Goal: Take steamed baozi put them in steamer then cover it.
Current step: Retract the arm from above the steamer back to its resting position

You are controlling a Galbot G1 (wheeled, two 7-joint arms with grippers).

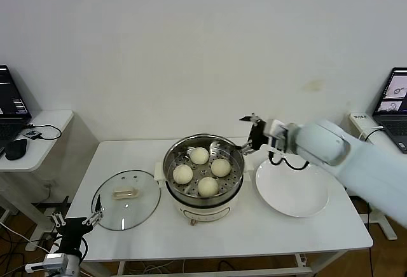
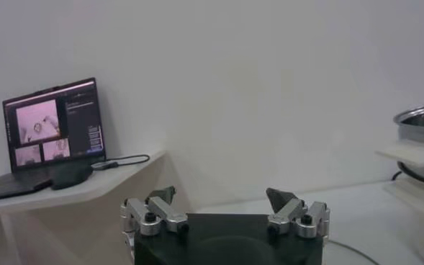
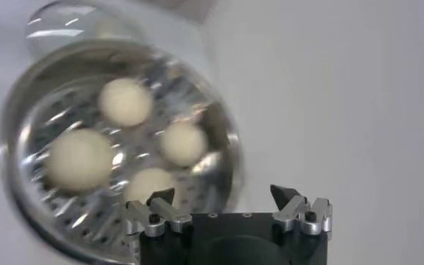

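Note:
Several cream-white baozi (image 1: 199, 155) lie on the perforated tray inside the steel steamer (image 1: 175, 152) at the table's middle; they also show in the right wrist view (image 3: 126, 101). My right gripper (image 1: 250, 128) is open and empty, held above the table just right of the steamer's far rim (image 3: 226, 193). The glass cover (image 1: 126, 199) with its cream handle lies flat on the table left of the steamer. My left gripper (image 1: 75, 221) is open and empty, raised over the table's front left corner, close to the cover's edge (image 2: 224, 194).
An empty white plate (image 1: 292, 190) lies right of the steamer, under my right arm. Side tables with laptops (image 1: 11, 102) stand at both sides, one also in the left wrist view (image 2: 53, 129). A wall is close behind the table.

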